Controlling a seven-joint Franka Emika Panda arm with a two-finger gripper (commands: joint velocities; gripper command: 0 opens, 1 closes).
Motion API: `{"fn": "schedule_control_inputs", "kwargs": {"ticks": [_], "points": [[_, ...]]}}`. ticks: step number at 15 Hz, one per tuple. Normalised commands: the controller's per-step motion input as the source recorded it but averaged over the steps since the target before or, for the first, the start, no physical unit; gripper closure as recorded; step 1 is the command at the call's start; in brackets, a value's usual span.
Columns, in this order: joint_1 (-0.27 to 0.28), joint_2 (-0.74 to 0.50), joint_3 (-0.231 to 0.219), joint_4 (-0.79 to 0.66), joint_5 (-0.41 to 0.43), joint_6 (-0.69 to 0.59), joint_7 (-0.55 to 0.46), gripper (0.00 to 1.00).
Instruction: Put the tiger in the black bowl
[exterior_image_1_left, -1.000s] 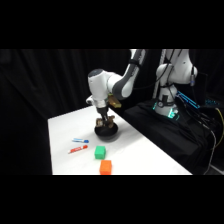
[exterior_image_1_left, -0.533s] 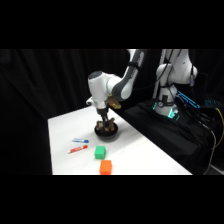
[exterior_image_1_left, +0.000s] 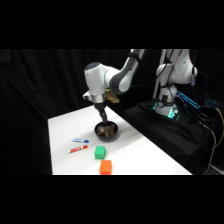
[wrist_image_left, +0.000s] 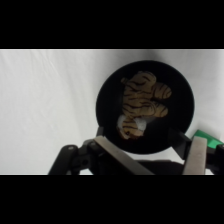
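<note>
The tan-and-brown striped tiger (wrist_image_left: 140, 105) lies inside the black bowl (wrist_image_left: 107, 95), on its floor. In the side view the black bowl (exterior_image_1_left: 113, 134) stands mid-table with the tiger (exterior_image_1_left: 104, 130) showing inside it. My gripper (exterior_image_1_left: 103, 117) hangs just above the bowl's far rim. In the wrist view my gripper (wrist_image_left: 150, 155) is open, its fingers (wrist_image_left: 115, 152) spread wide on either side of the bowl's near edge, with nothing between them.
A green block (exterior_image_1_left: 100, 152) and an orange block (exterior_image_1_left: 105, 167) sit on the table in front of the bowl. Two small red and blue items (exterior_image_1_left: 77, 146) lie to the left. Dark equipment (exterior_image_1_left: 165, 112) stands at the right beside the table.
The gripper has risen slightly above the bowl. The tiger stays in the bowl.
</note>
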Motion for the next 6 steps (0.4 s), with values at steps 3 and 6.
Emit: {"fn": "schedule_control_inputs", "kwargs": {"ticks": [3, 6], "points": [[0.024, -0.47, 0.008, 0.01, -0.003, -0.41, -0.16, 0.0], [-0.011, -0.34, 0.036, 0.07, 0.084, -0.33, -0.24, 0.0]]}}
